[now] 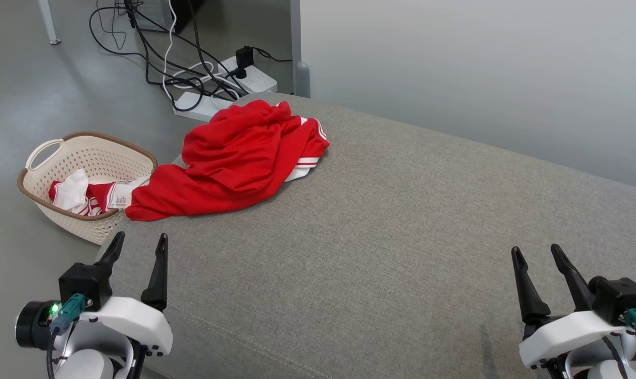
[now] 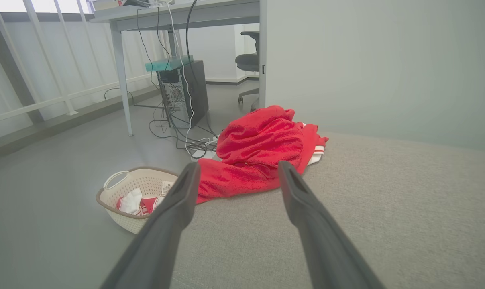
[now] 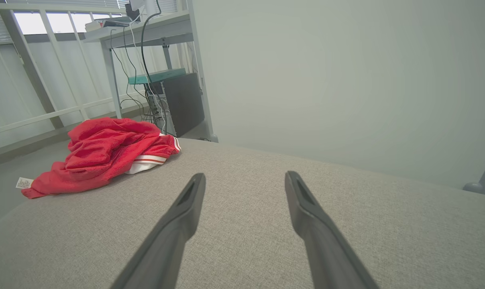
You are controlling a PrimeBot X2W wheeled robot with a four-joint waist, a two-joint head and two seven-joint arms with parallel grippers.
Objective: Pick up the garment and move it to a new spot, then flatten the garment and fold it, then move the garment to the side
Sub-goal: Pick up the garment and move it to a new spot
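Observation:
A crumpled red garment point(image 1: 234, 160) with white stripes lies in a heap at the far left corner of the grey fabric surface point(image 1: 402, 221), part of it drooping over the left edge. Seen from the wrists, the red garment point(image 2: 254, 152) sits ahead of the left fingers and the same garment point(image 3: 106, 154) lies far to the left of the right ones. My left gripper point(image 1: 137, 243) is open at the near left edge, well short of the cloth. At the near right my right gripper point(image 1: 536, 251) is open, holding nothing.
A cream laundry basket point(image 1: 44, 200) with red and white clothes stands on the floor left of the surface. Power strips and tangled cables point(image 1: 207, 79) lie on the floor beyond the garment. A desk with a computer tower point(image 2: 186, 92) stands farther back.

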